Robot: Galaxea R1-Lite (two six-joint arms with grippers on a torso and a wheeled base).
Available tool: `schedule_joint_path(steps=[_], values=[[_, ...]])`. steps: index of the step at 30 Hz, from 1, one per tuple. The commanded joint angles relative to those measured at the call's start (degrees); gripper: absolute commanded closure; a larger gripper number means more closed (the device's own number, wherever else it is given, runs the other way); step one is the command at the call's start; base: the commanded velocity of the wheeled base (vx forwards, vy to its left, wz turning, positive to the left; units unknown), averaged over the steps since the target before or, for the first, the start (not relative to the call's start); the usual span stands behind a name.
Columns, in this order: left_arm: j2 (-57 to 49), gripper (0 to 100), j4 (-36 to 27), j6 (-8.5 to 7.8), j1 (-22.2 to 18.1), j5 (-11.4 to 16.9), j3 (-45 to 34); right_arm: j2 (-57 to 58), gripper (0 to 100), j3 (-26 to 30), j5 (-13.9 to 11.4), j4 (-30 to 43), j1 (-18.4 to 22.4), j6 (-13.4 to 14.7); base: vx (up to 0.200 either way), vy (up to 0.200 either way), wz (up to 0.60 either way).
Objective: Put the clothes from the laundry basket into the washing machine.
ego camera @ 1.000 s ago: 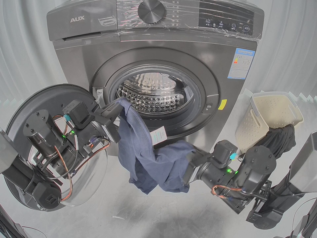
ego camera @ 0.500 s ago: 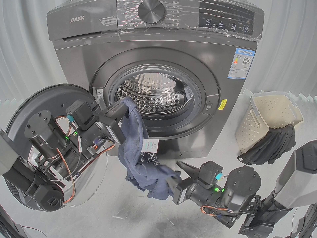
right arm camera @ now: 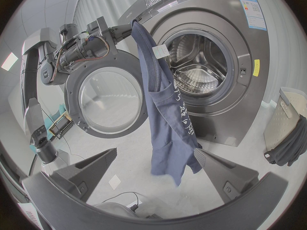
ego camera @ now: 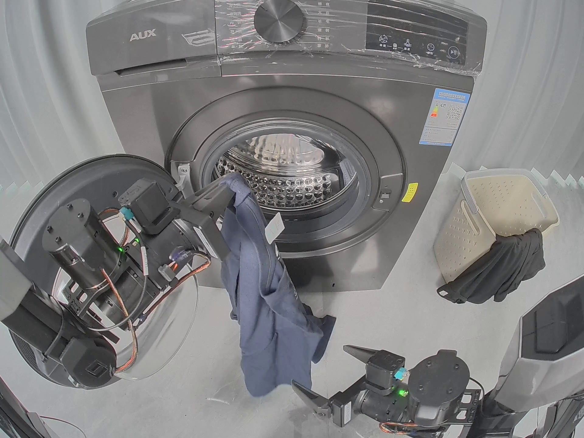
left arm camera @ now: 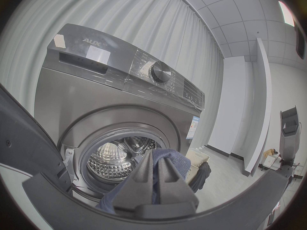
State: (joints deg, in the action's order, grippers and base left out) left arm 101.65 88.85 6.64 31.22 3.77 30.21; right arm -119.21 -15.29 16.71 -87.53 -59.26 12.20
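While the left claw [ego camera: 226, 188] is clamped shut on the top edge of the navy t-shirt [ego camera: 267, 299], the whole shirt just dangles from it, right in front of the left side of the washing machine [ego camera: 152, 117] opening. None of it is inside the drum [ego camera: 280, 177] yet. A small white tag [ego camera: 274, 227] sticks out of the shirt near the top, and in the right wrist view you can see white lettering running down the fabric. The bottom hem hangs low near the floor [ego camera: 395, 311], though I can't tell if it actually touches

The right claw [ego camera: 331, 373] is down low by the floor, just beside the shirt's lower end, with its jaws spread wide and nothing in them. From its own wrist camera the hem hangs between the two fingers, a bit farther off

The round door [ego camera: 79, 180] is swung fully open to the left, and the left arm sits in front of it

Over on the right of the machine, the cream perforated laundry basket [ego camera: 450, 238] stands tilted on the floor. A black garment [ego camera: 505, 266] is draped over its front rim, spilling down toward the floor, well apart from both claws
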Motion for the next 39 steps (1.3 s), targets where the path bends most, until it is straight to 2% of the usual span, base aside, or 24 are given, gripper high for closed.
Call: schedule_joint_path(steps=[1,6,9,19,25,35,38,39], values=[[-0.1,100,0.0,0.04,0.0,0.0,0.0,-1.4,0,-1.9,0.1,0.1,1.4,-0.2,0.000,0.000,0.00],[-1.2,100,0.0,0.12,0.2,0.0,-0.1,-2.5,0,-7.1,-0.1,0.2,6.1,-1.7,0.000,0.000,0.00],[-1.5,100,0.0,0.04,0.2,0.1,-0.1,-4.6,0,-10.6,-1.5,0.2,7.7,-2.4,0.000,0.000,0.00],[-1.9,100,0.0,-0.05,0.9,0.1,0.0,-12.5,0,-20.4,-3.4,0.0,7.8,-3.9,0.000,0.000,0.00],[-1.9,100,0.0,-0.14,0.9,0.0,0.2,-16.0,0,-25.2,-5.3,-0.6,7.1,-3.7,0.000,0.000,0.00],[-2.1,100,0.0,-0.14,0.9,0.0,1.0,-22.7,0,-35.7,-4.5,-0.6,8.6,-3.5,0.000,0.000,0.00],[-2.7,100,0.0,-0.05,1.5,0.0,1.0,-25.9,0,-40.4,-2.2,-0.5,10.0,-3.2,0.000,0.000,0.00],[-2.7,100,0.0,-0.05,1.5,0.0,1.0,-26.2,0,-41.1,-2.1,-0.3,10.6,-3.1,0.000,0.000,0.00]])
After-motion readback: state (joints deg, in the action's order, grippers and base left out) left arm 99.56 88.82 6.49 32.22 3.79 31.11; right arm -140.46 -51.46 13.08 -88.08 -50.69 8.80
